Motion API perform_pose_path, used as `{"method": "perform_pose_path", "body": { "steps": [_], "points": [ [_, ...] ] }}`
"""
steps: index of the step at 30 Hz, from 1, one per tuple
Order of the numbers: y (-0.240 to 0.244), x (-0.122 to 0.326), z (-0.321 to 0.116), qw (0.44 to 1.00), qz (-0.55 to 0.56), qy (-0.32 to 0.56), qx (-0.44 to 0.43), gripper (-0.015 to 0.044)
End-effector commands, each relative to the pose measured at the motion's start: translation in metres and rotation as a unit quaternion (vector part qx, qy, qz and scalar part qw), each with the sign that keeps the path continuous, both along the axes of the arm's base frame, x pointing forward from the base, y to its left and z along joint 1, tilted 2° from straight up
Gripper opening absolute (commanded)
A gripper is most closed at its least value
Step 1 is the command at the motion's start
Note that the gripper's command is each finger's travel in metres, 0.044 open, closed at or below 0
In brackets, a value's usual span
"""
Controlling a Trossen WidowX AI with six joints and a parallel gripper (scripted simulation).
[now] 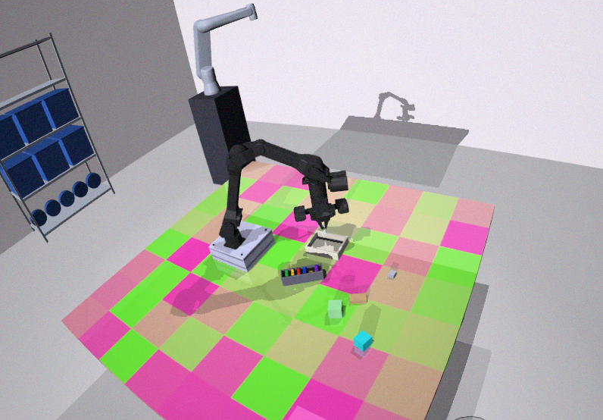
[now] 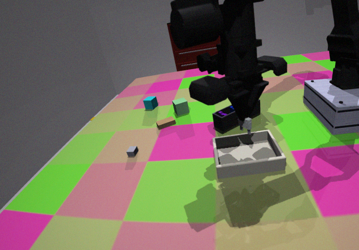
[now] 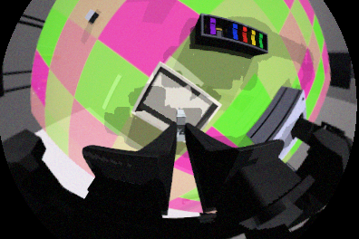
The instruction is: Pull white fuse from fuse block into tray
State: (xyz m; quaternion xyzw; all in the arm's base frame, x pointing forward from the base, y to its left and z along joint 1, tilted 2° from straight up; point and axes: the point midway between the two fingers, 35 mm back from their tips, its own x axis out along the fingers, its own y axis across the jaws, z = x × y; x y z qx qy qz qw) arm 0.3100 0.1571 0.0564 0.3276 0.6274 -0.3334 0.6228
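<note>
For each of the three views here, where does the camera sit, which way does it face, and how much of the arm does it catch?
Top: high above and off the mat, looking down over the whole arm and its base.
Exterior: raised above the mat, angled down at the tray and the gripper shut on the white fuse; only wrist and base show.
Wrist: on the arm's end, looking down past both fingers at the tray.
All three share the tray, the fuse block and the loose cubes.
</note>
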Motion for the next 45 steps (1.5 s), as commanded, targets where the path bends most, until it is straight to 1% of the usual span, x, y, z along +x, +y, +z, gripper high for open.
{"method": "perform_pose_path", "body": {
  "steps": [1, 23, 31, 43, 44, 45],
  "points": [
    [0.003, 0.001, -0.003, 1.0, -0.004, 0.001, 0.002, 0.0],
    [0.002, 0.0, -0.038, 1.0, -0.004, 0.001, 0.002, 0.0],
    [0.002, 0.0, -0.039, 1.0, -0.004, 0.001, 0.002, 0.0],
    [0.003, 0.002, -0.036, 1.0, -0.002, -0.003, 0.002, 0.0315],
    [0.003, 0.002, -0.033, 1.0, -0.002, -0.003, 0.002, 0.033],
    [0.003, 0.002, -0.025, 1.0, -0.002, -0.002, 0.002, 0.033]
  ]
}}
